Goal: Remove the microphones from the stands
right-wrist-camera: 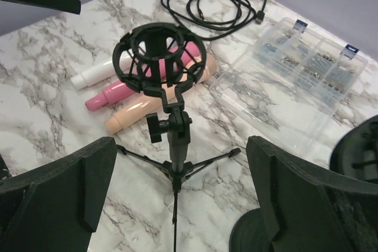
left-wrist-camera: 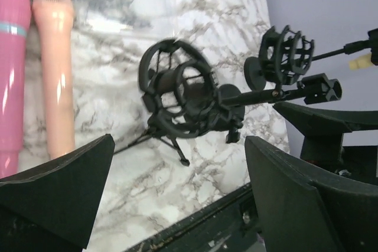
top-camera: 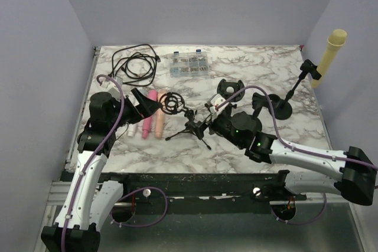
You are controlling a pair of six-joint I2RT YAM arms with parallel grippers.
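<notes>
- A tripod stand carrying a ring-shaped shock mount stands at frame centre.
- A pink microphone and a peach microphone lie side by side just left of it.
- A black cable is coiled at upper left.

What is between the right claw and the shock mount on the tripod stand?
Nothing visible. The open right claw faces the shock mount directly, only air between. The mount looks empty; the peach microphone, pink microphone and white microphone lie on the table beyond it.

Robot lab test cell, plain lilac walls, marble-patterned table, metal mounting rail
</notes>
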